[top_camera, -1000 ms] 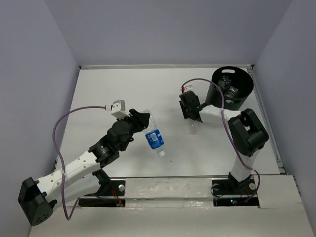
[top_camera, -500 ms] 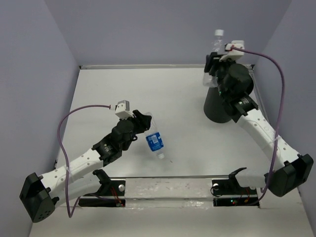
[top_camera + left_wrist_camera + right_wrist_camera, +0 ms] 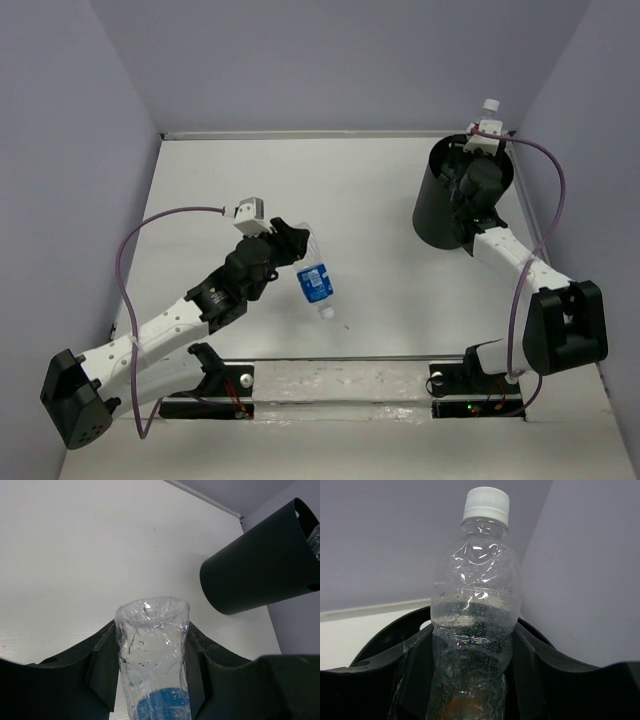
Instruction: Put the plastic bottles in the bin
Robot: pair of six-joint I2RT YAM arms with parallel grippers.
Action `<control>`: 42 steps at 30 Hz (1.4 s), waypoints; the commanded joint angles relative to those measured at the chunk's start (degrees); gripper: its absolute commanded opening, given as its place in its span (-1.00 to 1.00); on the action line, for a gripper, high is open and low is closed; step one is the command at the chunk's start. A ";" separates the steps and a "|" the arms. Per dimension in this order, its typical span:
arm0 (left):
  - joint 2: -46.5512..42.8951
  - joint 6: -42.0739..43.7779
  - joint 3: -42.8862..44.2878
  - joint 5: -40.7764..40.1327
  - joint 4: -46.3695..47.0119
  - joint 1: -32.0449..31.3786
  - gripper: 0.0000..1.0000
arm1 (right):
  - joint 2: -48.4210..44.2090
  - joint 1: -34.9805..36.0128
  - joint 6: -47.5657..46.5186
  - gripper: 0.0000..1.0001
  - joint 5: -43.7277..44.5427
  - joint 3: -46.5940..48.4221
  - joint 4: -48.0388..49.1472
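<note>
The left arm's fingers point(image 3: 102, 672) clench a clear blue-labelled bottle point(image 3: 314, 282) — cap tilted down above the bench point(image 3: 300, 180). At far right, the right arm's fingers point(image 3: 532, 675) grip a white-capped clear bottle point(image 3: 475, 605) — upright over the black bin point(image 3: 438, 205).

We see the bin point(image 3: 445, 210) in the far right corner of the desk point(image 3: 250, 180). The first bottle point(image 3: 313, 280) hangs in the left claw point(image 3: 150, 680) above the middle of the desk, left of the bin and well apart from it. The second bottle point(image 3: 475, 595) stands in the right claw point(image 3: 470, 675), above the bin.
</note>
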 commanded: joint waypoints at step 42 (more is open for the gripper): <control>61.48 22.91 86.80 -5.98 17.92 -2.79 -0.52 | -61.13 -5.13 52.12 -1.00 -49.25 -27.70 -41.02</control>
